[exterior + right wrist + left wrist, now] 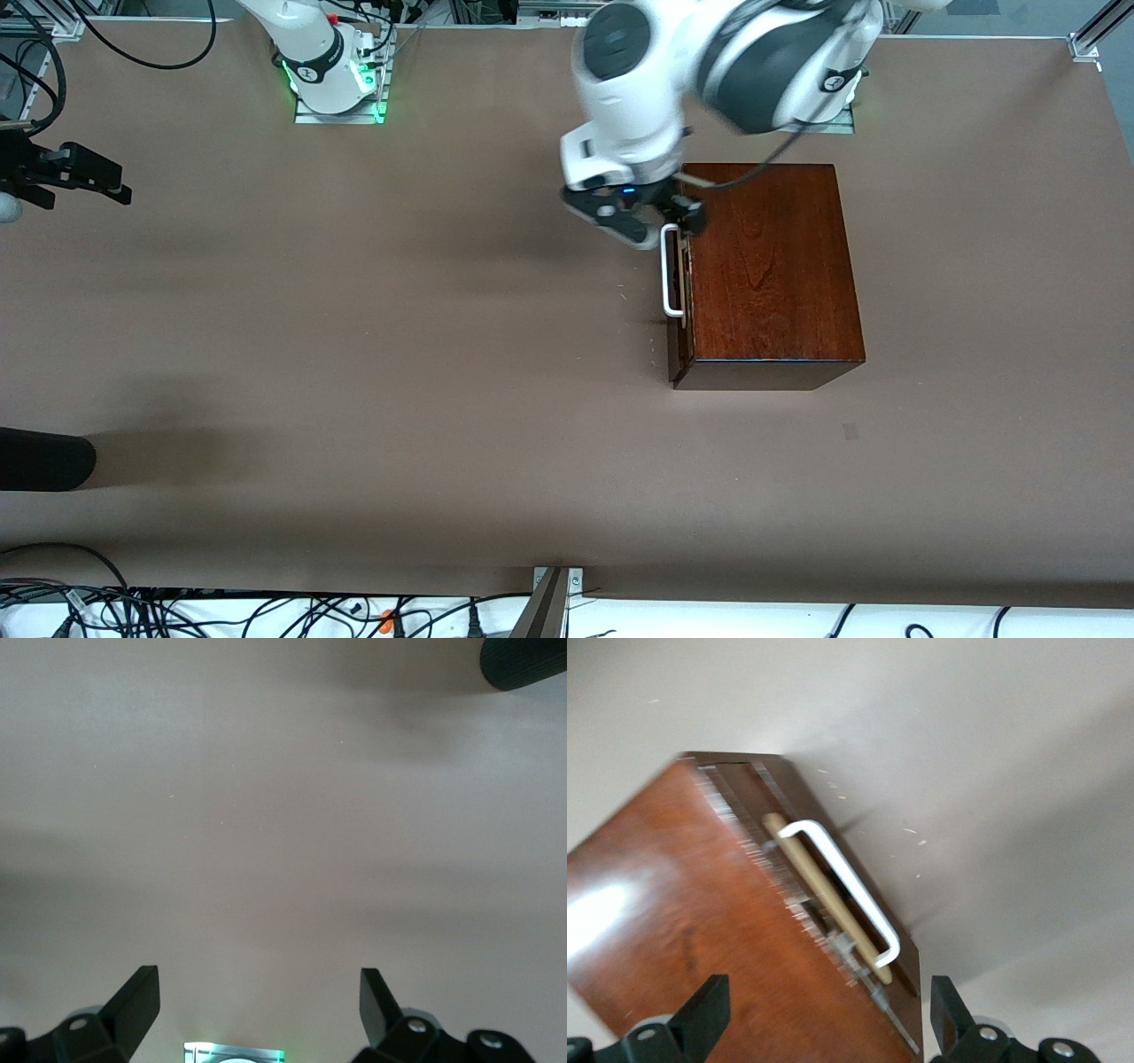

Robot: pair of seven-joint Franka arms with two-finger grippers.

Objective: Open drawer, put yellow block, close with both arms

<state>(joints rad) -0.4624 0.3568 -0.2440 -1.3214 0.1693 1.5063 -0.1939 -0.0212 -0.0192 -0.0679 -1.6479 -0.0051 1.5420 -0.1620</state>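
The dark wooden box stands toward the left arm's end of the table. Its drawer faces the right arm's end and sits almost flush, with only a thin slit showing. The white handle runs along the drawer front. My left gripper hangs open over the box's edge by the end of the handle farther from the front camera, holding nothing. My right gripper waits open over bare table at the right arm's end. The yellow block is out of view.
A black rounded object juts in over the table's edge at the right arm's end, nearer the front camera than my right gripper. Cables run along the near edge. Brown table lies in front of the drawer.
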